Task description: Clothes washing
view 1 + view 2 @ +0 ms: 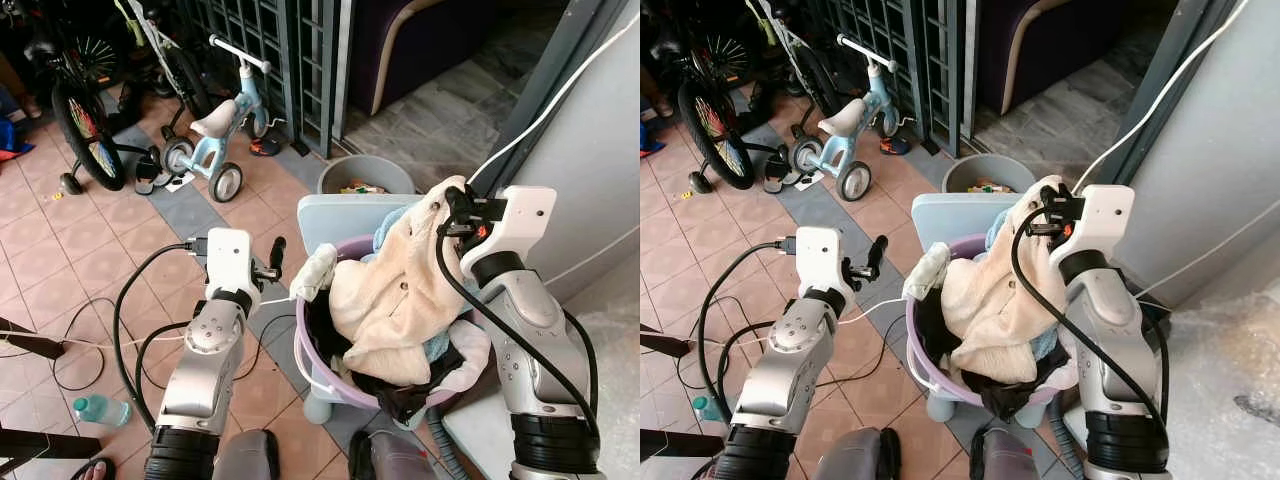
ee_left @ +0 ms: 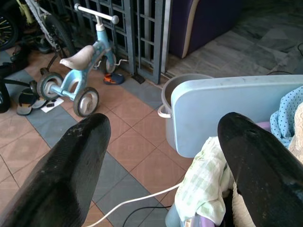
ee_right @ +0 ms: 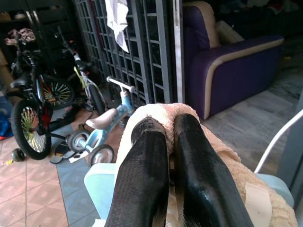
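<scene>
A: The cream garment [image 1: 395, 290] lay heaped on top of the purple laundry basket [image 1: 318, 378], draped over the other clothes, with its upper edge lifted above the pile.

B: And what held that edge up?

A: The right gripper [image 3: 170, 156] did. Its two black fingers [image 3: 142, 175] were pressed nearly together with a fold of the cream fabric pinched between them, at the top of the heap.

B: What else sat in the basket?

A: A blue dotted cloth [image 2: 286, 116] showed behind the cream one, a pale green checked cloth [image 2: 203, 182] hung over the rim on the robot's left side, and dark clothing lay at the near edge.

B: Where was the other arm?

A: The left gripper [image 2: 161, 156] hovered just beside the basket's left rim, near the checked cloth. Its fingers stood wide apart and held nothing.

B: And around the basket?

A: A light blue stool [image 1: 340, 215] stood under and behind it, with a grey bucket [image 1: 365, 175] just beyond. Farther off on the tiled floor [image 1: 60, 250] stood a small blue tricycle [image 1: 210, 135] and a bicycle [image 1: 85, 115], beside a metal grille.
</scene>
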### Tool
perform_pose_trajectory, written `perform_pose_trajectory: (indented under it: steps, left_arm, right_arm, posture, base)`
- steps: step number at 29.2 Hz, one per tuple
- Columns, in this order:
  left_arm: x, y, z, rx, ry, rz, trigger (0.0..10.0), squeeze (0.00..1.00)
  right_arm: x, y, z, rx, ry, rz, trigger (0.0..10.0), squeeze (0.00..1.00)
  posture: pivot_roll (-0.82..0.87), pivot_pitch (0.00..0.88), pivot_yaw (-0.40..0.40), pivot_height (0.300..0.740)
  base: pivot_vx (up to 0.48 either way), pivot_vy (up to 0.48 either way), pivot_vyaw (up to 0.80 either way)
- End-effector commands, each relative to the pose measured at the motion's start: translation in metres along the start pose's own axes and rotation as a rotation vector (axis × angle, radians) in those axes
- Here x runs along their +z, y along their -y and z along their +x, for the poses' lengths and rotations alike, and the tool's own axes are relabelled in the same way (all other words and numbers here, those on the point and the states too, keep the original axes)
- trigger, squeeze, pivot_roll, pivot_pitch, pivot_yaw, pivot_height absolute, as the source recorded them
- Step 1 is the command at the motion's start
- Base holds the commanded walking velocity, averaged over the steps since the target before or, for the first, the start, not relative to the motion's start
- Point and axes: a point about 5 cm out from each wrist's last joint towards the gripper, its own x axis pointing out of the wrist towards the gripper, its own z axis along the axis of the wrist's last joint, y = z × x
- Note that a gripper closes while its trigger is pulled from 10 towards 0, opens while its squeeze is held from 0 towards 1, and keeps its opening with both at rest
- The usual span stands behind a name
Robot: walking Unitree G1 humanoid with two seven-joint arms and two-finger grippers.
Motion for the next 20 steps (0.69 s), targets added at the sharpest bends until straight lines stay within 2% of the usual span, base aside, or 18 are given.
perform_pose_trajectory:
  steps: [1, 2, 3, 4, 5, 6, 10, 13, 20]
  left_arm:
    - [-0.004, -0.002, -0.001, 0.004, -0.013, 0.012, 10.0, 0.0]
    - [-0.004, -0.002, 0.0, 0.004, -0.014, 0.014, 10.0, 0.0]
    - [-0.004, -0.002, 0.0, 0.004, -0.014, 0.014, 10.0, 0.0]
    - [-0.004, -0.002, 0.0, 0.003, -0.014, 0.016, 10.0, 0.0]
    - [-0.004, -0.002, 0.0, 0.002, -0.013, 0.017, 10.0, 0.0]
    - [-0.004, -0.003, 0.001, 0.002, -0.012, 0.017, 10.0, 0.0]
    - [-0.003, -0.003, 0.002, 0.0, -0.011, 0.02, 10.0, 0.0]
    - [-0.004, -0.003, 0.001, -0.003, -0.012, 0.021, 10.0, 0.0]
    - [-0.005, 0.001, 0.001, -0.022, -0.019, 0.023, 10.0, 0.0]
  right_arm:
    - [0.006, -0.014, -0.002, 0.09, 0.012, -0.002, 4.0, 0.0]
    - [0.005, -0.018, -0.003, 0.131, 0.001, -0.007, 4.8, 0.0]
    - [0.005, -0.018, -0.003, 0.131, 0.001, -0.007, 4.8, 0.0]
    - [0.005, -0.02, -0.004, 0.165, -0.007, -0.017, 6.5, 0.0]
    - [0.005, -0.02, -0.006, 0.178, -0.014, -0.028, 9.4, 0.0]
    - [0.004, -0.02, -0.007, 0.184, -0.021, -0.036, 9.9, 0.0]
    - [0.0, -0.017, -0.015, 0.203, -0.07, -0.042, 10.0, 0.0]
    - [-0.005, -0.015, -0.019, 0.144, -0.108, 0.023, 10.0, 0.0]
    - [-0.018, -0.022, -0.026, 0.148, -0.154, 0.03, 10.0, 0.0]
  posture:
    - [-0.03, 0.097, 0.037, 0.74]
    - [-0.03, 0.096, 0.039, 0.74]
    - [-0.03, 0.096, 0.039, 0.74]
    - [-0.03, 0.095, 0.039, 0.74]
    - [-0.03, 0.093, 0.04, 0.74]
    - [-0.03, 0.093, 0.041, 0.74]
    - [-0.04, 0.091, 0.041, 0.74]
    - [-0.04, 0.092, 0.048, 0.74]
    - [-0.04, 0.088, 0.059, 0.74]
  base:
    - [0.0, 0.0, 0.0]
    - [-0.277, 0.0, 0.0]
    - [-0.277, 0.0, 0.0]
    - [-0.292, 0.0, 0.0]
    - [-0.292, 0.0, 0.0]
    - [-0.289, 0.0, 0.0]
    - [-0.304, 0.0, 0.0]
    - [-0.305, 0.0, 0.0]
    - [-0.298, 0.0, 0.0]
